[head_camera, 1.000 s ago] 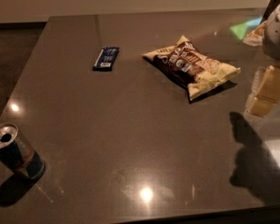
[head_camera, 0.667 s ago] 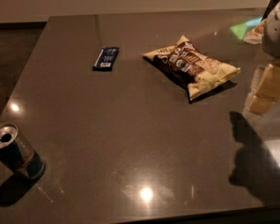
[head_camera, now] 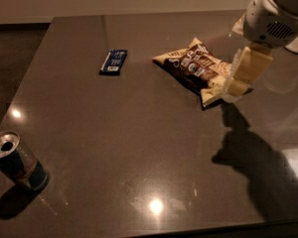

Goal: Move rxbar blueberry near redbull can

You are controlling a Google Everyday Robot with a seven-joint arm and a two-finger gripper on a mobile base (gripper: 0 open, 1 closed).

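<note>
The rxbar blueberry (head_camera: 113, 62) is a small flat dark-blue wrapper lying on the dark table, left of centre towards the back. The redbull can (head_camera: 16, 160) stands upright at the front left corner, blue and silver with its tab opening on top. My gripper (head_camera: 237, 89) hangs from the white arm (head_camera: 275, 14) at the upper right. It is above the right end of a cream-and-brown chip bag, far to the right of the bar and holding nothing that I can see.
The cream-and-brown chip bag (head_camera: 196, 67) lies right of centre on the table (head_camera: 139, 133). The table's left edge runs diagonally next to the dark floor (head_camera: 10, 68). The arm's shadow (head_camera: 253, 152) falls at the front right.
The arm and gripper have moved left and further into view, from the table's right edge to over the right end of the chip bag. The bar, can and bag have not moved.
</note>
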